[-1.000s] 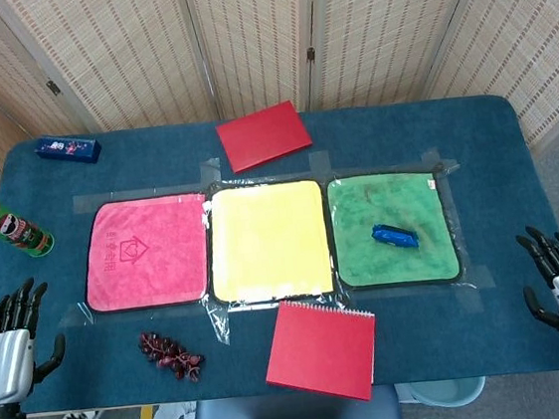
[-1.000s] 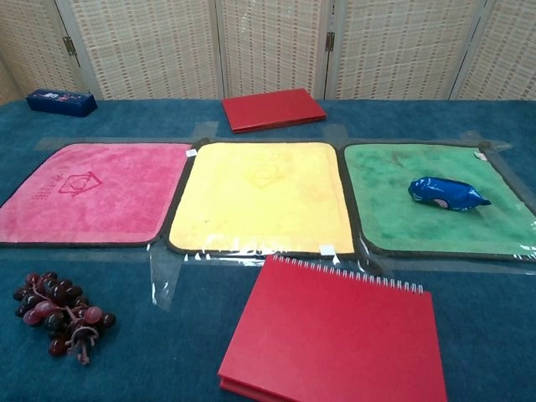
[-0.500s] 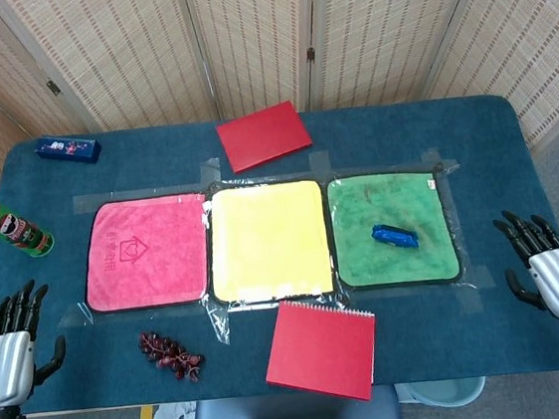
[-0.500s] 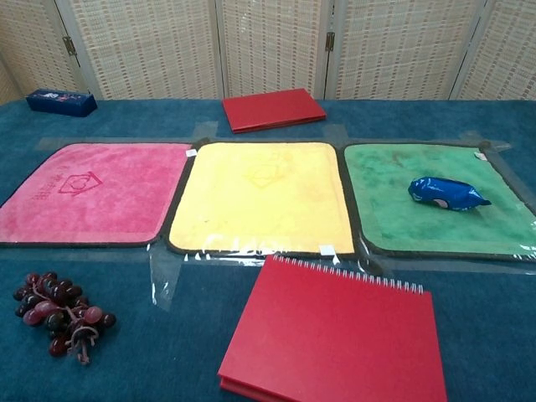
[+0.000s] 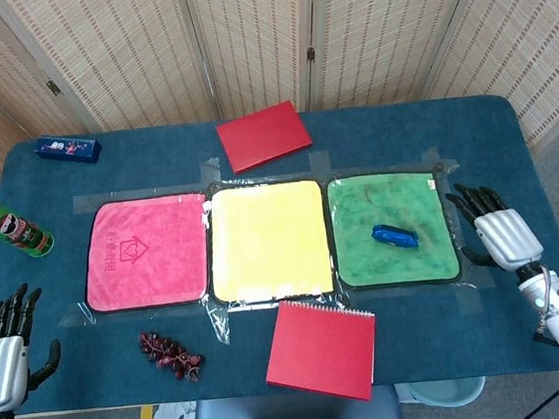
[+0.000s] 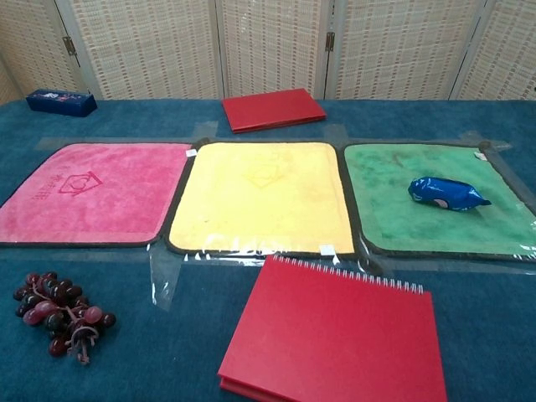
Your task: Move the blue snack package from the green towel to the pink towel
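Observation:
The blue snack package (image 5: 394, 235) (image 6: 445, 193) lies near the middle of the green towel (image 5: 360, 216) (image 6: 394, 184). The pink towel (image 5: 146, 252) (image 6: 92, 197) is at the left of the row, past a yellow towel (image 5: 268, 241) (image 6: 260, 197). My right hand (image 5: 496, 228) hovers open just right of the green towel, fingers spread toward the package, holding nothing. My left hand (image 5: 2, 344) is open at the front left table edge, far from everything. Neither hand appears in the chest view.
A red spiral notebook (image 5: 321, 349) (image 6: 335, 335) lies in front of the yellow towel. Another red notebook (image 5: 263, 135) (image 6: 274, 110) lies behind it. Grapes (image 5: 170, 353) (image 6: 54, 318) sit at front left, a chips can (image 5: 6, 226) at far left, a blue box (image 5: 66, 149) (image 6: 60, 102) at back left.
My right hand has travelled from the front right table edge inward and back toward the green towel. My left hand has barely moved. The package has not moved.

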`<state>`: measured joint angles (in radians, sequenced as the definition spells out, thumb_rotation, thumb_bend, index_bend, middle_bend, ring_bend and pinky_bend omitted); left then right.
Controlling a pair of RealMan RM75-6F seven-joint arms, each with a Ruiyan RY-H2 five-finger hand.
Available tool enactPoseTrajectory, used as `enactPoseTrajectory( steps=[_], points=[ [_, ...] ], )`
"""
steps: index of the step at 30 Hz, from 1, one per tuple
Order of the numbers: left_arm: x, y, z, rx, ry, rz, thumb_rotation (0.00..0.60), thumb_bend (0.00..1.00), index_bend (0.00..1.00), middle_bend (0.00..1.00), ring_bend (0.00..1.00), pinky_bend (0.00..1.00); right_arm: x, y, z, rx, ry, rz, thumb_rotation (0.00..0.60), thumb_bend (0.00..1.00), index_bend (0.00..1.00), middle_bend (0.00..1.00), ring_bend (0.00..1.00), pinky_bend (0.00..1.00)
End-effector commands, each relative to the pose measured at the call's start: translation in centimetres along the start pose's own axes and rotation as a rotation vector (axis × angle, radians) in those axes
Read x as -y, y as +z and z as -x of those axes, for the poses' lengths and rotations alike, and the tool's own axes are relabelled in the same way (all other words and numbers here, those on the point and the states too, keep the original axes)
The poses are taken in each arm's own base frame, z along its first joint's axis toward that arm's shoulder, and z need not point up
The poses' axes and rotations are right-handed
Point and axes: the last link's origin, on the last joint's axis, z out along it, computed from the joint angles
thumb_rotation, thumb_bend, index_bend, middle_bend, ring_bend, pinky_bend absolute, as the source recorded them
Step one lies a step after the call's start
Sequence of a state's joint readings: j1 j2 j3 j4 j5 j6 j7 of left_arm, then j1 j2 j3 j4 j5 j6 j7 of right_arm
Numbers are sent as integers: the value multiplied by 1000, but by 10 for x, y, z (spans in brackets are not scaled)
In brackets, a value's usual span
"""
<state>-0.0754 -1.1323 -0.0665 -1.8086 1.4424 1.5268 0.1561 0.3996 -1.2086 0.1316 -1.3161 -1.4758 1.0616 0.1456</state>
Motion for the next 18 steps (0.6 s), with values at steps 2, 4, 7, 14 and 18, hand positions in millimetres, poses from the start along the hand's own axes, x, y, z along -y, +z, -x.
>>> enactPoseTrajectory(
  steps=[2, 4, 7, 14, 18],
  points=[
    [1, -1, -1, 0, -1, -3, 600, 500, 74, 0, 0, 0, 4, 32, 14, 43, -19, 11, 600, 205, 0, 0, 0, 0],
    [1, -1, -1, 1, 1, -6, 600, 500, 74, 0, 0, 0, 5, 43, 19, 53, -33, 13, 600, 184, 0, 0, 0, 0],
    [2, -2, -1, 2, 0, -7, 600, 500, 74, 0, 0, 0, 8, 56, 25, 68, -45, 14, 600, 183, 0, 0, 0, 0],
    [5, -4, -2, 0, -2, -19, 600, 501, 74, 0, 0, 0, 16, 85, 39, 98, -69, 11, 600, 183, 0, 0, 0, 0],
    [5, -5, -2, 0, -4, -21, 600, 500, 74, 0, 0, 0, 19, 96, 46, 111, -98, 6, 600, 183, 0, 0, 0, 0]
  ],
)
